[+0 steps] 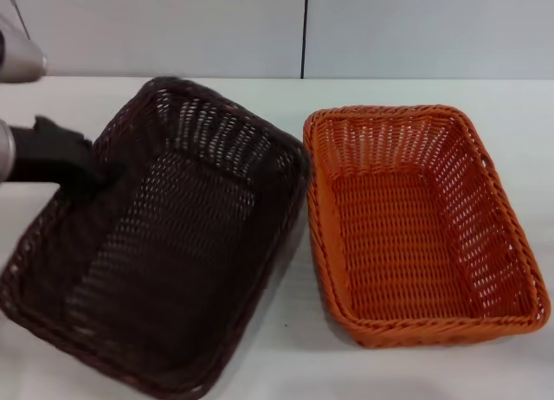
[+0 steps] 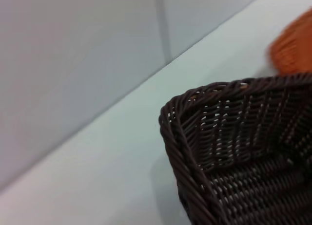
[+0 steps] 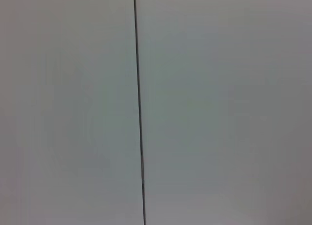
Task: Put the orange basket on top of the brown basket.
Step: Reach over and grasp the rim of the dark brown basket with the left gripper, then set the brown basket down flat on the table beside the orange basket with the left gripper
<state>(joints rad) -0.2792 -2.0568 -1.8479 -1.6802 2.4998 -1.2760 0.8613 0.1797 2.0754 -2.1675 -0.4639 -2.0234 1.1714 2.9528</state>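
While left end effector (image 1: 97,177) grips brown basket (image 1: 164,244), orange basket (image 1: 424,227) beside.

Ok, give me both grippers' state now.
Left gripper: at the brown basket's left rim; jaws closed on it.
Right gripper: not in view.

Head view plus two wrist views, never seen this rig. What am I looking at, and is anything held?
It is a two-armed robot with a camera on its head and one on each wrist.

The head view looks down on a white table. On it sit a very dark brown rectangular woven basket on the robot's left and a bright orange rectangular woven basket on its right, side by side, both empty.

The left gripper is at the brown basket's left rim and appears to hold it; that basket looks tilted.

The left wrist view shows a corner of the brown basket close up.

The right wrist view shows only a wall; the right gripper is out of sight.
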